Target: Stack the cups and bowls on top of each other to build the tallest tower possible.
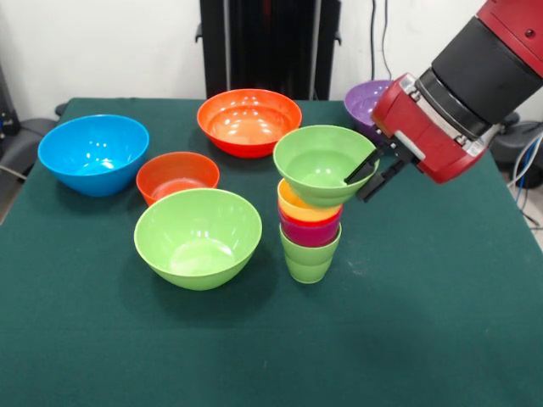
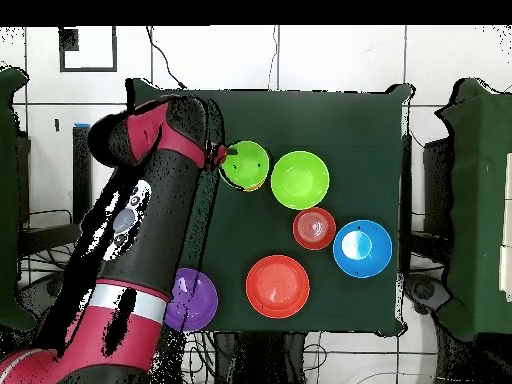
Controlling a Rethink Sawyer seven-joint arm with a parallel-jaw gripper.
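Observation:
The tower stands mid-table: a light green cup at the bottom, a red-purple cup in it, a yellow cup above, and a small light green bowl on top, tilted toward the camera. My gripper comes in from the right and is shut on the bowl's right rim, one finger inside and one outside. In the overhead view the gripper is at the left edge of this bowl. The cups under it are hidden there.
A large green bowl sits just left of the tower. A small orange-red bowl, a blue bowl and a large orange bowl lie behind it. A purple bowl is behind my arm.

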